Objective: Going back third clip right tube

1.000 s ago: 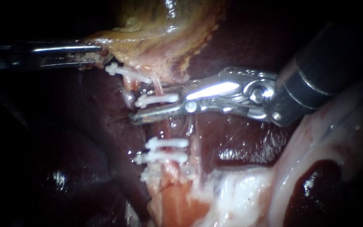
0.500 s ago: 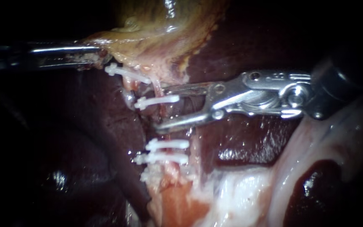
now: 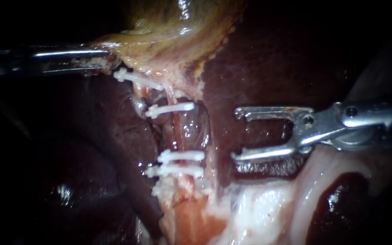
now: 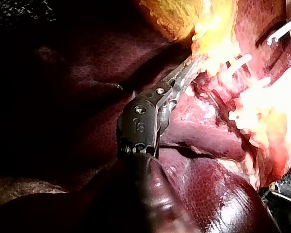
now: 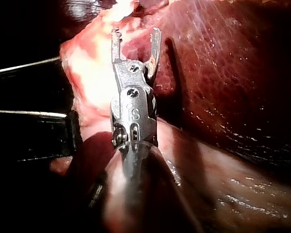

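Maroon liver [image 3: 268,68], wet and glistening, forms the working surface across the endoscope view, with pale white-pink tissue [image 3: 259,204] along its lower edge and the yellow-green gallbladder [image 3: 173,41] above. We record our left instrument [image 3: 107,61] entering from the left, its claw pinching the gallbladder's edge. Our right instrument [image 3: 237,134] lies over bare liver, its claw spread wide and holding nothing, well apart from the clips. The upper clip [image 3: 169,109] sits across a thin pink tube [image 3: 178,134], just below the gallbladder. A lower pair of clips [image 3: 181,155] crosses the same tube further down, one just beside the other. A slanted clip [image 3: 139,79] sits nearer the left instrument. From the right wrist view, the spread claw [image 5: 136,31] points at pale tissue, and a dark flat surface [image 5: 29,136] lies beside the shaft. The surroundings beyond the tissue are too dark to make out.
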Motion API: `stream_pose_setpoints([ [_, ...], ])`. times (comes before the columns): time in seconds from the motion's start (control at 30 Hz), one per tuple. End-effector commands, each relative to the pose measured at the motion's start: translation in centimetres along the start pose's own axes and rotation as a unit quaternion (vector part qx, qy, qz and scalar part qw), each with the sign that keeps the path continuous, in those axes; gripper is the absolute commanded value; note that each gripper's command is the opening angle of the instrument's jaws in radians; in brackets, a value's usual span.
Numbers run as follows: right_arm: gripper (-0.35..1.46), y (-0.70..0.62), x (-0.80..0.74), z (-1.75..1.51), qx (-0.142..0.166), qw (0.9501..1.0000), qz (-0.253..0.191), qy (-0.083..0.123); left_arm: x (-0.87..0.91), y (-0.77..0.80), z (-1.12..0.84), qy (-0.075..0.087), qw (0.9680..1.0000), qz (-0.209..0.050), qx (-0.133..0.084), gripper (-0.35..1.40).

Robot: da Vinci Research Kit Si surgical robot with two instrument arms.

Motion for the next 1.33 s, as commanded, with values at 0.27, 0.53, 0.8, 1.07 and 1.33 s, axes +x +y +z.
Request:
stream_pose_setpoints([
  [0.27, 0.50, 0.01, -0.02, -0.08, 0.006, 0.9999, -0.014, -0.001, -0.06, -0.01, 0.08, 0.000, 1.0000, 0.002, 0.000, -0.35],
  [0.53, 0.50, 0.01, -0.02, -0.09, 0.009, 0.9998, -0.020, -0.001, -0.26, -0.03, 0.33, 0.000, 1.0000, 0.005, -0.007, -0.35],
  [0.8, 0.50, 0.01, -0.02, -0.09, 0.011, 0.9997, -0.020, -0.001, -0.46, -0.11, 0.65, 0.000, 0.9999, 0.009, -0.012, -0.35],
  [1.07, 0.50, 0.00, -0.02, -0.09, 0.013, 0.9997, -0.020, -0.001, -0.48, -0.09, 0.70, -0.001, 0.9999, 0.007, -0.015, -0.35],
  [1.33, 0.50, -0.01, -0.02, -0.10, 0.013, 0.9997, -0.020, -0.001, -0.48, -0.09, 0.68, -0.001, 0.9999, 0.007, -0.015, -0.35],
])
